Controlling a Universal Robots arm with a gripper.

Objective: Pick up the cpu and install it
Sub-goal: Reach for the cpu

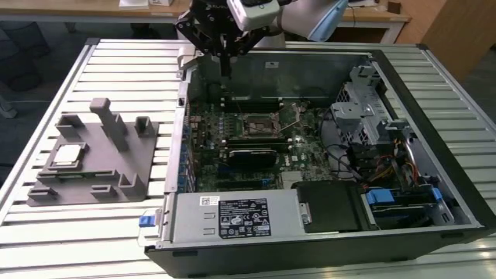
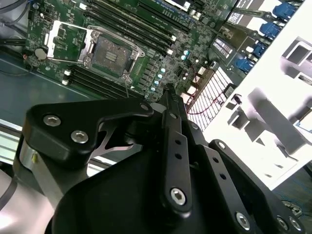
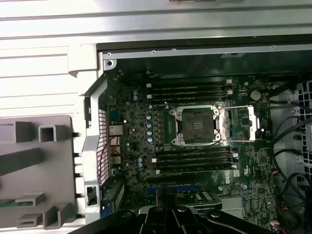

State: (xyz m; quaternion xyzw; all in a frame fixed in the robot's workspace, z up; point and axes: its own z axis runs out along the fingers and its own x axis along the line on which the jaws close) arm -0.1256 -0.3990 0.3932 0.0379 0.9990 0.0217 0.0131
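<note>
Exterior view: the flat silver square cpu (image 1: 67, 156) sits nested in the grey plastic fixture (image 1: 116, 171), ready for picking, while the black gripper (image 1: 225, 71) hangs closed and empty over the open computer case (image 1: 326, 256).

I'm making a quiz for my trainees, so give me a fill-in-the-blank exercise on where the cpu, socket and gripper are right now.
1. In the exterior view, the cpu lies on the grey fixture to the ____ of the computer case.
2. The motherboard socket is open and ____.
3. The gripper hangs over the case and holds ____.
Missing words: left; empty; nothing.
</note>
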